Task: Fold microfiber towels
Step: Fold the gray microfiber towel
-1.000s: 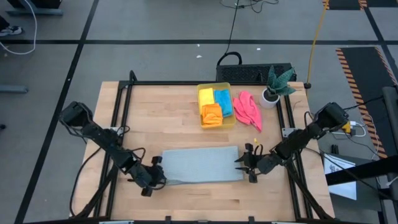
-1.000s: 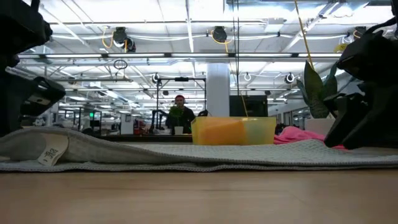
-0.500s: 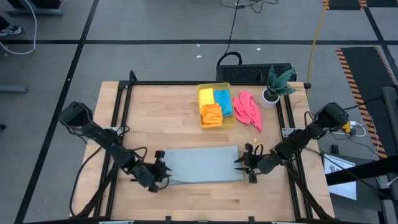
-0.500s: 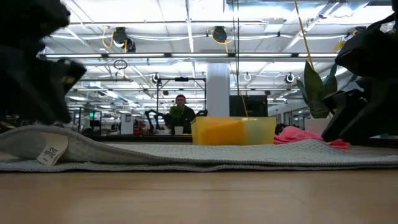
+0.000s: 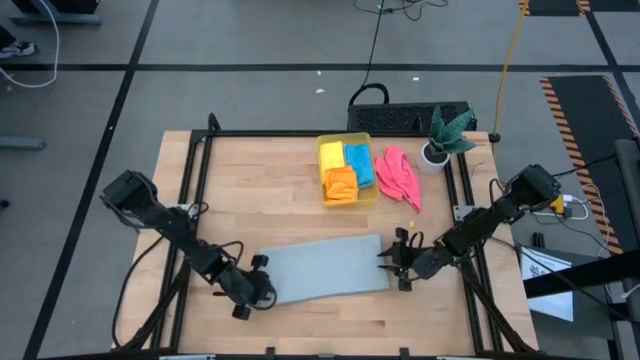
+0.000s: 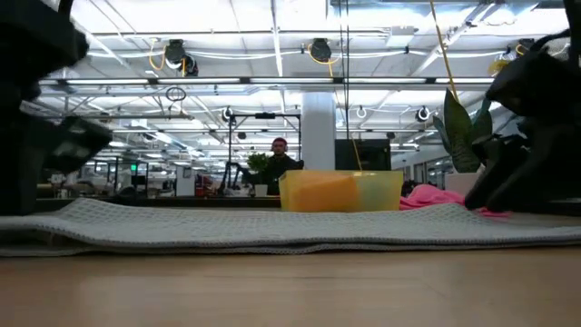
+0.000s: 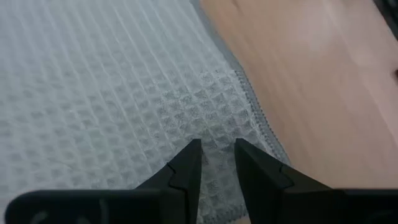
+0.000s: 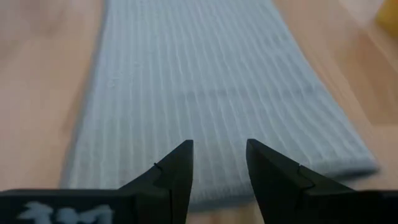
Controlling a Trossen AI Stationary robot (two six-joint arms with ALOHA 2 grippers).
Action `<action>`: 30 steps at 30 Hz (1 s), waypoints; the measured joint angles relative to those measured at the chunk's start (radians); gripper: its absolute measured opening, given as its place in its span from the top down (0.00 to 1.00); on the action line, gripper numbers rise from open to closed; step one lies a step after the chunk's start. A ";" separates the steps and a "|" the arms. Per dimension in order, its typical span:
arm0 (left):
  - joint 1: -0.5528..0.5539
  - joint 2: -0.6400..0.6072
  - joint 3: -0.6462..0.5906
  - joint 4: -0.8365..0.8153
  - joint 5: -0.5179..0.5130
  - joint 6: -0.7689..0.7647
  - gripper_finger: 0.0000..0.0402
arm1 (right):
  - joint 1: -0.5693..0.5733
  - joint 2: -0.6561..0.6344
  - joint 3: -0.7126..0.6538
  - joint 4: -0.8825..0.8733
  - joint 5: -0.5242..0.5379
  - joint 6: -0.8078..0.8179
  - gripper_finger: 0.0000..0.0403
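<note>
Two dark jointed arms, black looping cables, left hand (image 5: 252,291) and right hand (image 5: 398,262) with tapered black fingers (image 8: 176,169)
</note>
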 joint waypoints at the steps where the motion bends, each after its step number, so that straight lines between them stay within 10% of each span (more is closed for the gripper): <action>1: 0.000 -0.013 0.007 -0.002 -0.015 0.010 0.75 | -0.004 0.000 0.000 0.026 -0.005 -0.002 0.65; 11: 0.070 -0.075 0.036 -0.246 -0.287 -0.041 0.75 | -0.081 0.026 0.001 0.088 -0.193 0.051 0.76; 16: 0.127 -0.059 0.035 -0.377 -0.254 -0.166 0.75 | -0.111 0.015 0.002 -0.021 -0.162 0.053 0.90; 23: 0.067 -0.059 0.035 -0.236 -0.131 -0.277 0.75 | -0.214 -0.182 -0.002 -0.319 -0.028 -0.022 0.98; 26: 0.047 -0.059 0.035 -0.085 -0.191 -0.230 0.75 | -0.234 -0.283 -0.001 -0.334 0.073 -0.045 0.99; 30: 0.048 -0.060 0.037 0.047 -0.320 -0.133 0.75 | -0.238 -0.337 0.000 -0.220 -0.043 -0.065 0.99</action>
